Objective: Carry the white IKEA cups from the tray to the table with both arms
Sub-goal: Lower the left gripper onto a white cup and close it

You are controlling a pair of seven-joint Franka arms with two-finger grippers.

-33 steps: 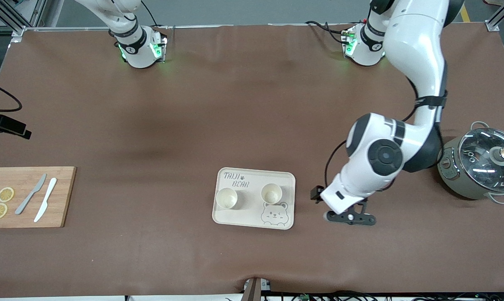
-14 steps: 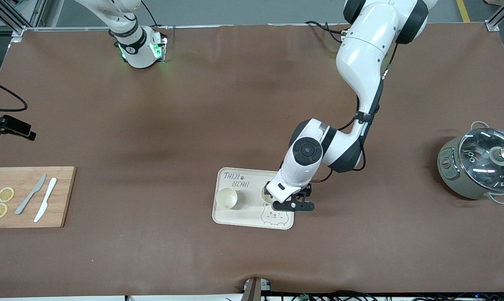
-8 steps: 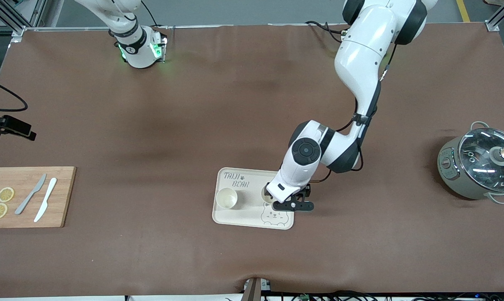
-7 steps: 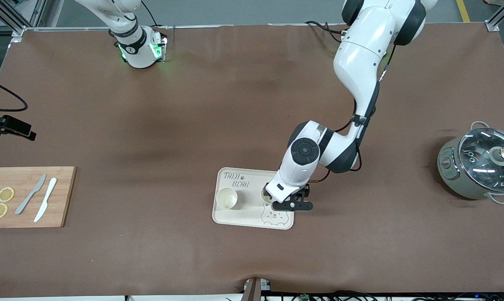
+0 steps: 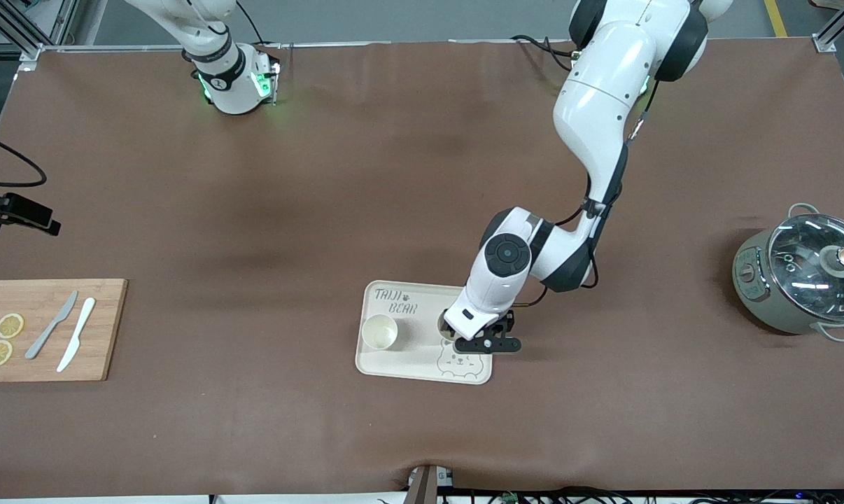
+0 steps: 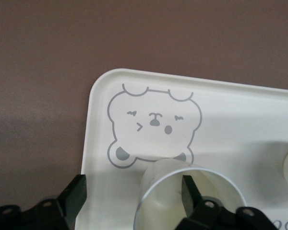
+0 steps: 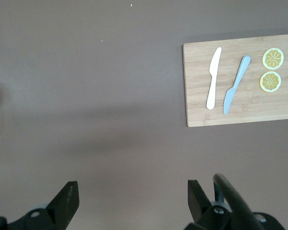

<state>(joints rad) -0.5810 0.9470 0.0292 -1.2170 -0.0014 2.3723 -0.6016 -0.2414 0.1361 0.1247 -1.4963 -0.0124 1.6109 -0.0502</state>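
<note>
The left gripper (image 6: 132,194) straddles one cup's (image 6: 189,199) wall on the tray (image 6: 240,103); the other cup (image 5: 379,331) stands beside it, toward the right arm's end.

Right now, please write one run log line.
left gripper: open, one finger inside cup on bear tray | right gripper: open, waiting above table | second cup: untouched

A brown-covered tabletop (image 5: 310,196) fills the scene — slightly wrinkled, evenly lit — with grey floor (image 5: 394,17) and aluminium frame posts (image 5: 16,28) along its robot-base edge
</note>
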